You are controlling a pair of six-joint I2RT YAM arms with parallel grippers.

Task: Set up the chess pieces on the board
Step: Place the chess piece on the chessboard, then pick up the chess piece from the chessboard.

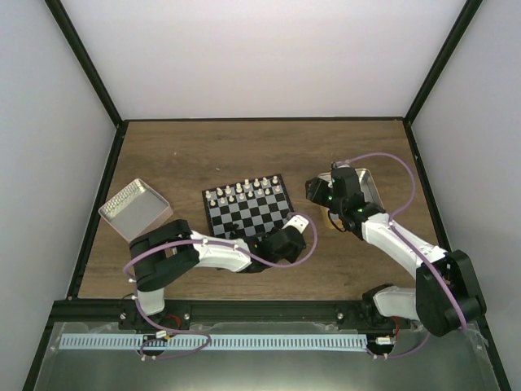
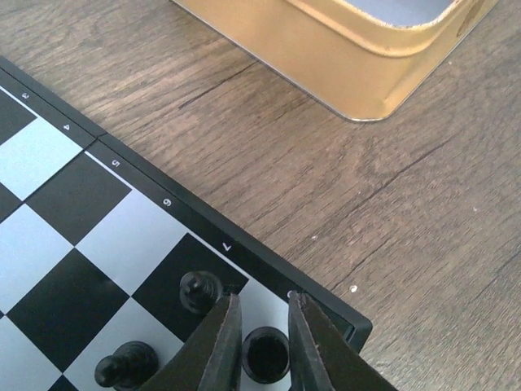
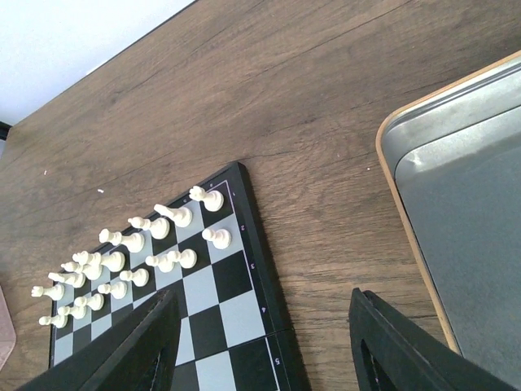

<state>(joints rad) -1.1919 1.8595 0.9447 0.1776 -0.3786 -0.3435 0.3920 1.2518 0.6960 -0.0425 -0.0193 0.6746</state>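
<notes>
The board point(image 1: 244, 216) lies in the middle of the counter point(image 1: 244, 147). On its near right corner square stands a black chess piece point(image 2: 266, 358), and the left claw point(image 2: 262, 300) is closed on it. Two more black pieces point(image 2: 199, 289) stand just beside it on the board. The board's far rows are full of white pieces point(image 1: 244, 191). The right claw point(image 3: 264, 297) hangs with its jaws wide apart, right of the board, beside a metal tin point(image 3: 464, 179). Another tin point(image 1: 134, 208) lies left of the board.

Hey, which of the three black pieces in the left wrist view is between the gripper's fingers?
The corner-square black piece, flanked by the left gripper fingers. The other two black pieces stand on the board to the left, outside the fingers.
</notes>
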